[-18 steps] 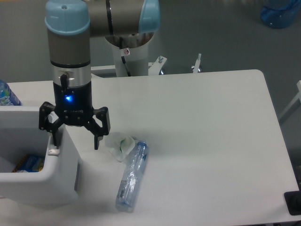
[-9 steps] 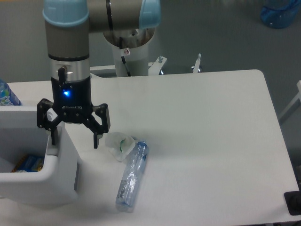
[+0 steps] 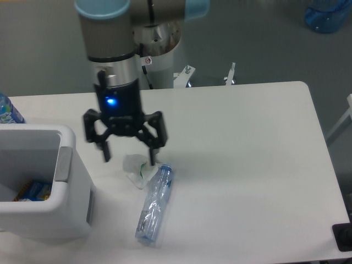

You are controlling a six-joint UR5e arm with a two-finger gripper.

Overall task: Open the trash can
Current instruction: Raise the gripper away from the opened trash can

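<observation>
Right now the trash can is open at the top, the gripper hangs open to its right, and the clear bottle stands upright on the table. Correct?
Not quite: in the camera view the clear bottle lies on its side on the table, not upright. The trash can is open at the top, and the gripper hangs open to its right.

White trash can (image 3: 66, 214) with grey tab; black gripper (image 3: 128, 154) (blue indicator light); clear bottle (image 3: 154, 204); white table (image 3: 247, 165).

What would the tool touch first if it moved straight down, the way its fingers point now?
Probably the crumpled wrapper or the bare table beside it. The open tool hangs right of the trash can, its right finger near the wrapper and the bottle. Depth is unclear from this one view.
</observation>
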